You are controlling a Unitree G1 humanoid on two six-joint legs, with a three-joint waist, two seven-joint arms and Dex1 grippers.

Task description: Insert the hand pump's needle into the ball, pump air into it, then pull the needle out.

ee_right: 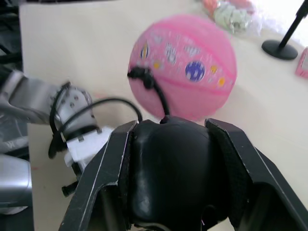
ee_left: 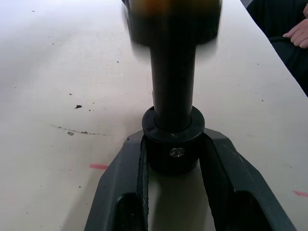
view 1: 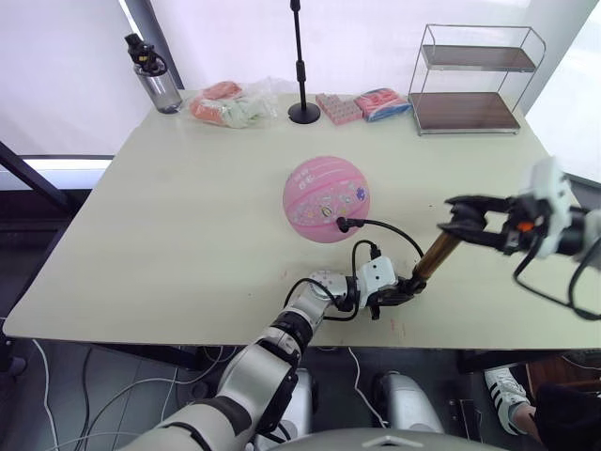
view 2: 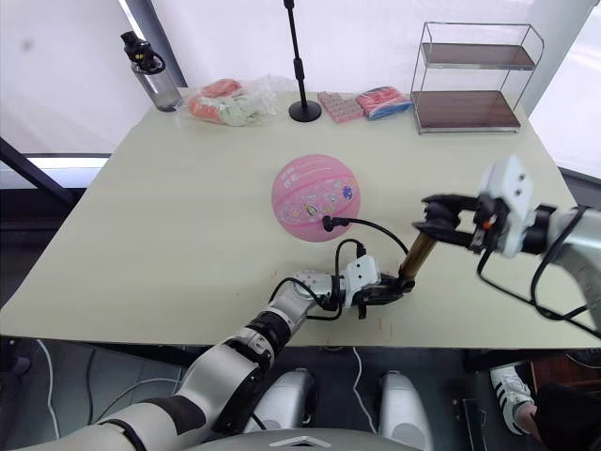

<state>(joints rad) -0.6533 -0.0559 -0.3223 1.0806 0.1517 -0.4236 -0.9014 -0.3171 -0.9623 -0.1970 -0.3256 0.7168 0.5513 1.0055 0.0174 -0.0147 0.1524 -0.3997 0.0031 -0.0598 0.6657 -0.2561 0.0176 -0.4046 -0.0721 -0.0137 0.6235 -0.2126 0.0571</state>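
The pink ball sits round near the table's middle. A black hose runs from it, and the needle's black fitting is plugged into the ball's near side; the pin itself is hidden. The hand pump stands tilted between my two grippers. My left gripper is shut on the pump's black bottom end near the table's front edge. My right gripper is shut on the black T-handle at the top, to the right of the ball.
Along the far edge stand a water bottle, a clear bag of pink packets, a black stand, pink items and a wire shelf. A person's hand shows beyond the table's right edge.
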